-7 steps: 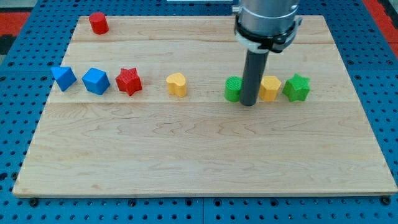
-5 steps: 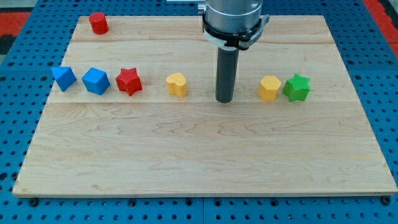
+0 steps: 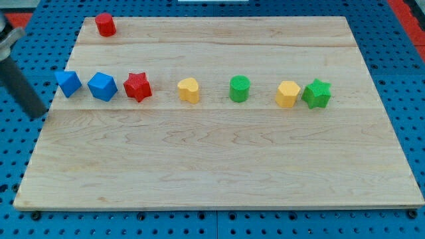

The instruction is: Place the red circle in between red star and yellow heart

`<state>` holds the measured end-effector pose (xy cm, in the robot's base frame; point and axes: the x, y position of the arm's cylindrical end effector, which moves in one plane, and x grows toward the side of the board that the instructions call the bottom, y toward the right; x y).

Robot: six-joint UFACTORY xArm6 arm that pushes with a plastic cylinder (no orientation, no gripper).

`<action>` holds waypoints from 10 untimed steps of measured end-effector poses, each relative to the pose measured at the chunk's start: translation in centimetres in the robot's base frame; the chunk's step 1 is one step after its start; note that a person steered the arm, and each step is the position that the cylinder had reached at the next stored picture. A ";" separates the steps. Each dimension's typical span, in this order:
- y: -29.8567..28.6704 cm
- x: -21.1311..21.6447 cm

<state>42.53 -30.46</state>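
Note:
The red circle (image 3: 105, 24) stands at the board's top left corner. The red star (image 3: 137, 87) sits in the left half of a row of blocks, with the yellow heart (image 3: 189, 89) to its right and a gap between them. My rod is at the view's far left, leaning, and my tip (image 3: 36, 116) is just off the board's left edge, left of and a little below the blue blocks. It touches no block.
The row also holds a blue triangle-like block (image 3: 68, 83), a blue block (image 3: 102, 86), a green circle (image 3: 240, 89), a yellow hexagon-like block (image 3: 287, 93) and a green star (image 3: 317, 93). The wooden board (image 3: 219, 166) lies on a blue pegboard.
My rod has swept from the board's middle, near the green circle, far to the left edge. The green circle is now uncovered. It has moved a little left and toward the back; no other block has moved.

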 end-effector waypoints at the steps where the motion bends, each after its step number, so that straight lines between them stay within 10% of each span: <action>1: 0.0 -9.5; 3: 0.8 -20.7; 6: 14.2 -20.3; 10: 15.2 -17.4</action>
<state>25.16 -15.29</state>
